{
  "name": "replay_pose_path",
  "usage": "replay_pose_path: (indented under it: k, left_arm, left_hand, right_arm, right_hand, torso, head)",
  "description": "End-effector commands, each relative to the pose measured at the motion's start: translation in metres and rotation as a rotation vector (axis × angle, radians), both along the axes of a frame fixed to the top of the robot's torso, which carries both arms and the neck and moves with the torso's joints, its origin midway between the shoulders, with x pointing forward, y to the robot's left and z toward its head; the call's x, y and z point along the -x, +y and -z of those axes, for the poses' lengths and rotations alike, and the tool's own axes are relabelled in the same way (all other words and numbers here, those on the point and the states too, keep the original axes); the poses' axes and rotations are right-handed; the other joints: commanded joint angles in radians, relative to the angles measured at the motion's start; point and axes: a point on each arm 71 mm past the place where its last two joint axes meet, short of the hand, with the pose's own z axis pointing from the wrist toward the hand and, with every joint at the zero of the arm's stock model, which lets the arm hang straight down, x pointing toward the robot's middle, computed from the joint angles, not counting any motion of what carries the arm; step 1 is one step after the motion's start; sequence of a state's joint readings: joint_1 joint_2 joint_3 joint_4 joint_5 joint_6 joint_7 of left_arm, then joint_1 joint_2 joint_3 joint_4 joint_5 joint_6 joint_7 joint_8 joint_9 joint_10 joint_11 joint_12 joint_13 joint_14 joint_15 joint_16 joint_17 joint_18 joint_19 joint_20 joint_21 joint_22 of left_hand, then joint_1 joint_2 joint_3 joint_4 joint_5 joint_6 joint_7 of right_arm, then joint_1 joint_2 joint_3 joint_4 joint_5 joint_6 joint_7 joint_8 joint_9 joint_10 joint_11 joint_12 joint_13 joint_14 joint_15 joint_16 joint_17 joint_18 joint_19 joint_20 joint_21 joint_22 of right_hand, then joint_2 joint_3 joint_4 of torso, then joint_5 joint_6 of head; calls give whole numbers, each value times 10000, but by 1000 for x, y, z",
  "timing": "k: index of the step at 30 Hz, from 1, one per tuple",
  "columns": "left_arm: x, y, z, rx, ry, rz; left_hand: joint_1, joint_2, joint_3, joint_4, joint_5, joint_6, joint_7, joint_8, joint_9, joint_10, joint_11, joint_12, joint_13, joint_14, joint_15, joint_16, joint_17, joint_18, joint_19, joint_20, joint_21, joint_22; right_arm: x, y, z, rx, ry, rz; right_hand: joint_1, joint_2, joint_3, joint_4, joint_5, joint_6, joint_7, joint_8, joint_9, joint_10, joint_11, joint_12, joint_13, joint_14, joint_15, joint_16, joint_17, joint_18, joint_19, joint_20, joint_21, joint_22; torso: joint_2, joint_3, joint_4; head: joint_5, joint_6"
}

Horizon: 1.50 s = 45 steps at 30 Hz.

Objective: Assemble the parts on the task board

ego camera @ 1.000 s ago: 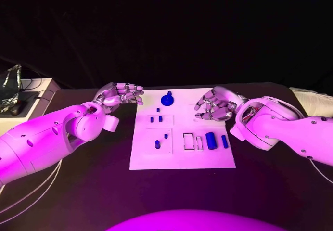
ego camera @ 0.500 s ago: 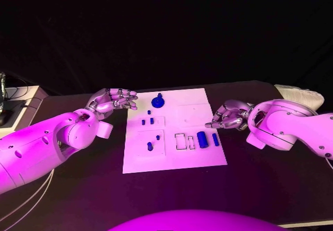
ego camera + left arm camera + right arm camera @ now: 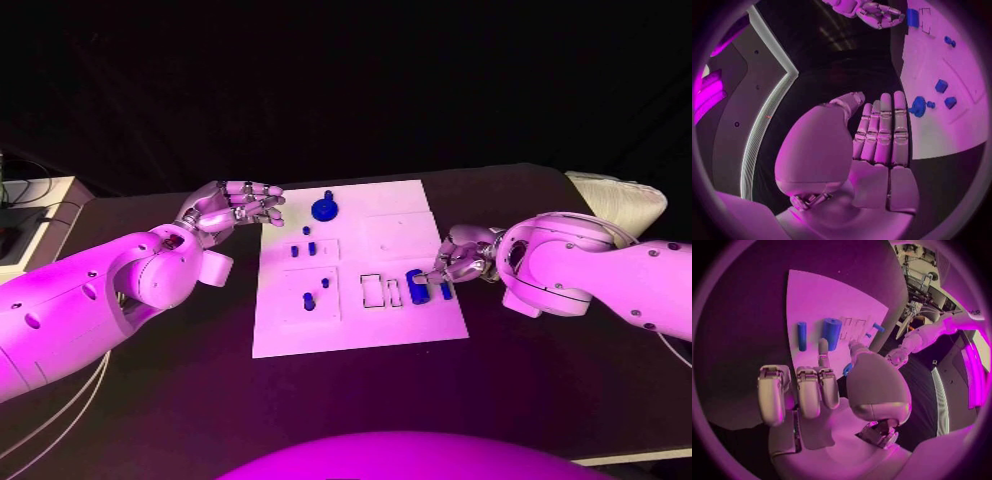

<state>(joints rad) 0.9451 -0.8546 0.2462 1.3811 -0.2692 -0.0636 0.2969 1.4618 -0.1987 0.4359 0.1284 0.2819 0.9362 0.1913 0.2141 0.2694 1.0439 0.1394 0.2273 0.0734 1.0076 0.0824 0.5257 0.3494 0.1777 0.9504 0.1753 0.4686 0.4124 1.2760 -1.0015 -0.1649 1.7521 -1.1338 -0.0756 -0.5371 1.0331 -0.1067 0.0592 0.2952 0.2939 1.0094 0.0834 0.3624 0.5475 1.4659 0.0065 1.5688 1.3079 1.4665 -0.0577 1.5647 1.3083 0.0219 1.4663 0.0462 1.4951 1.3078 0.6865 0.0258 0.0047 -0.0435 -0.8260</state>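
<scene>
One white task board [image 3: 361, 320] lies mid-table. On it I count five small blue parts, a round blue knob [image 3: 326, 209] at its far end, and two blue cylinders: a thick one [image 3: 417, 288] and a thin one [image 3: 446, 290]. My right hand [image 3: 464, 256] hovers beside the cylinders, fingers half curled, holding nothing. My left hand [image 3: 235, 207] curls empty beside the board's far corner.

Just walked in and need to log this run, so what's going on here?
A two-armed robot is assembling small blue parts on a white task board. Its right hand is at the board's right edge, fingers reaching toward the thick blue cylinder and the thinner blue rod; whether it touches them is unclear. The left hand hovers beside the board's far left corner, holding nothing. Other blue parts sit on the board, including a round knob.
</scene>
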Motion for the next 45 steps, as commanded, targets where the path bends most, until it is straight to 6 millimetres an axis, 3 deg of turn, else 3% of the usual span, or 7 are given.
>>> replay_pose_path:
  k: [1, 24, 27, 30, 33, 40, 45]
  left_arm:
    - [1, -2, -2, 167, -88, 152]
    - [3, 0, -3, 165, -83, 158]
    - [3, 0, -3, 161, -74, 158]
    - [2, 1, -2, 148, -54, 153]
    - [2, 2, -2, 135, -38, 145]
    - [2, 3, -2, 105, 7, 140]
    - [2, 4, -1, 89, 31, 135]
  left_hand:
    - [-86, 8, -47, 4, 49, -44, -8, -55, -9, 79, -3, 20, 7, 22, 24, -62, 8, 3, -42, 3, -62, -15]
    - [-121, -1, -55, 29, 53, -51, -7, -61, -14, 63, -1, 6, 2, 19, 26, -79, 28, 5, -41, 10, -83, -28]
    - [-121, -1, -55, 29, 53, -51, -7, -61, -14, 63, -1, 6, 2, 19, 26, -79, 28, 5, -41, 10, -83, -28]
    - [-126, -2, -54, 34, 55, -56, -4, -64, -16, 53, 2, -1, 0, 19, 26, -84, 34, 7, -41, 11, -89, -32]
    - [-126, -2, -54, 34, 55, -56, -4, -64, -16, 53, 2, -1, 0, 19, 26, -84, 34, 7, -41, 11, -89, -32]
    - [-112, 15, -38, 31, 62, -55, -1, -64, -17, 40, 3, -11, -4, 20, 24, -92, 45, 12, -35, 10, -97, -37]
    - [-112, 15, -38, 31, 62, -55, -1, -64, -17, 40, 3, -11, -4, 20, 24, -92, 45, 12, -35, 10, -97, -37]
  right_arm:
    - [0, 2, 7, 708, -5, -296]
    - [-6, 20, 33, 1588, -256, -922]
    - [-6, 21, 33, 1531, -343, -869]
    - [-7, 20, 32, 1234, -503, -582]
    - [-6, 19, 32, 725, -524, -140]
    - [-1, 18, 31, -433, -116, 697]
    - [3, 22, 21, -1272, 120, 1089]
  right_hand:
    - [-109, 13, -92, -8, -59, -24, -78, 37, 19, 1049, -65, 20, 2629, 1043, -76, 61, 2625, -79, 901, -85, 48, 2377]
    - [74, 14, -316, -41, -91, -55, -86, 73, 165, 1049, -70, 20, 2629, 1043, -80, 61, 2625, -83, 903, -86, 72, 2393]
    - [493, 121, -280, -52, 584, -104, -88, 76, 275, 1049, -74, 20, 2629, 1043, -85, 61, 2625, -85, 903, -88, 79, 2402]
    - [1260, 223, 169, -124, 2440, -128, -124, 27, 374, 1049, -109, 20, 2629, 1043, -113, 61, 2625, -82, 899, -108, 65, 2406]
    - [1926, 275, 1107, -148, 2900, -64, -191, -20, 387, 1049, -175, 20, 2629, 1043, -174, 61, 2625, -85, 903, -159, 86, 2417]
    - [1627, -420, 3198, -123, 3124, 28, -170, -15, 575, 1049, -166, 20, 2629, 1043, -166, 61, 2625, -91, 909, -168, 106, 2437]
    - [1404, -575, 3415, -119, 3008, 36, -162, 4, 635, 1049, -157, 20, 2629, 1043, -160, 61, 2625, -95, 913, -164, 122, 2444]
  torso:
    - [15, 0, 17]
    - [8, 16, -11]
    - [5, 4, -6]
    - [11, 7, -3]
    - [7, 12, -1]
    - [17, 13, 9]
    - [9, 10, -16]
  head:
    - [14, -36]
    - [91, -196]
    - [89, -202]
    - [91, -197]
    - [103, -197]
    - [138, -194]
    - [172, -216]
